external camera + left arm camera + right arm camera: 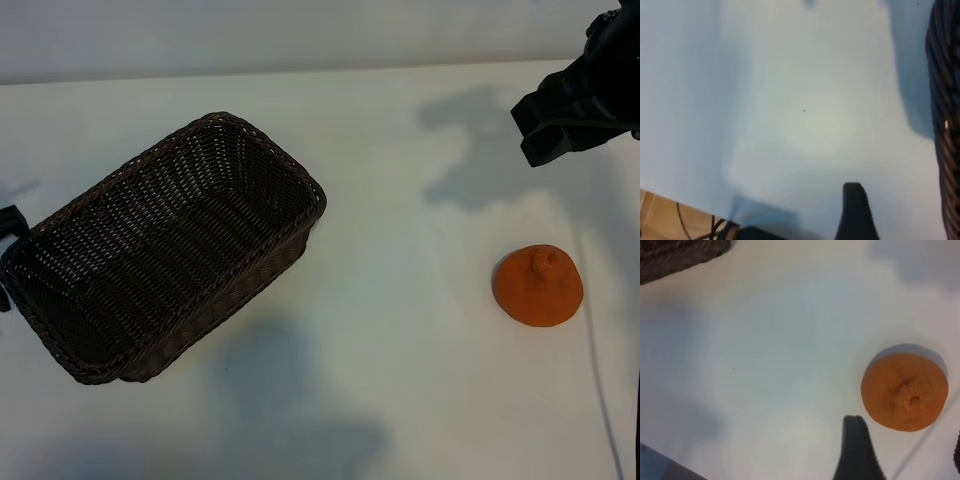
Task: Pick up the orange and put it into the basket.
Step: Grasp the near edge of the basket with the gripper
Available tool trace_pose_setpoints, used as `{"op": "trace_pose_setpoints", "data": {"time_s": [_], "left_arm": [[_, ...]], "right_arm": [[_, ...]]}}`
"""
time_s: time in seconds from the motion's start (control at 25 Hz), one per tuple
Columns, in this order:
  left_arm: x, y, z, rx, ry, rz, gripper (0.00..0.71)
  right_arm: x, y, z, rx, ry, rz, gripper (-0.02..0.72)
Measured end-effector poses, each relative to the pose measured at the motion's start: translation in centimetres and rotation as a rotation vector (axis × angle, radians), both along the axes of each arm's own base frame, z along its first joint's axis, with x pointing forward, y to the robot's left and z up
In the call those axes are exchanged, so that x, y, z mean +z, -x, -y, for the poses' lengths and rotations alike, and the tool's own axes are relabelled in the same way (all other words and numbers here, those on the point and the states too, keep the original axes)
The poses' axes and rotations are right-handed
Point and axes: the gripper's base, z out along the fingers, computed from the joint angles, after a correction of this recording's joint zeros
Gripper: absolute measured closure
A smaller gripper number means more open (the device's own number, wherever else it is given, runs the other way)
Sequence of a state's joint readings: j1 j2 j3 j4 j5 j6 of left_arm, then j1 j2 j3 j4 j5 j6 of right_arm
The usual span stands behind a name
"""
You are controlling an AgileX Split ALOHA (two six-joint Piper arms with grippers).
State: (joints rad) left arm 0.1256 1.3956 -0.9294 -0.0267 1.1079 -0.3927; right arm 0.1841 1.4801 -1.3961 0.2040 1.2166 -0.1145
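The orange (538, 286) lies on the white table at the right, knob up, far from the basket (165, 245), which stands at an angle at the left. My right gripper (565, 120) hovers above the table behind the orange. In the right wrist view the orange (905, 391) lies just beyond the gap of my open right gripper (907, 460), untouched. One of its fingers (857, 452) shows in full, the other only at the picture's edge. My left gripper (8, 228) sits at the table's left edge beside the basket's end. In its wrist view one finger (855, 212) shows, with bare table beside it and the basket's wall (945, 125) close by.
A thin shadow runs over the table just right of the orange toward the front edge. The table's wooden edge and dark wires (670, 220) show in the left wrist view. Bare white table (400, 300) lies between basket and orange.
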Motion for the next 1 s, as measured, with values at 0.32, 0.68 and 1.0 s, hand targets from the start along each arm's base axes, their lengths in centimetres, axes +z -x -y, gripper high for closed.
{"op": "trace_pose_setpoints", "data": {"time_s": [0.32,0.68,1.0], "left_arm": [[-0.9,-0.1,0.1,0.028,0.011,0.03,0.185],[-2.6,0.4,-0.2,0.089,0.018,0.051,0.185],[-4.3,1.0,-0.2,0.119,0.038,0.084,0.185]], "right_arm": [[0.0,0.0,0.0,0.0,0.0,0.001,0.248],[0.0,0.0,0.0,0.0,0.0,0.001,0.248],[0.0,0.0,0.0,0.0,0.0,0.001,0.248]]}}
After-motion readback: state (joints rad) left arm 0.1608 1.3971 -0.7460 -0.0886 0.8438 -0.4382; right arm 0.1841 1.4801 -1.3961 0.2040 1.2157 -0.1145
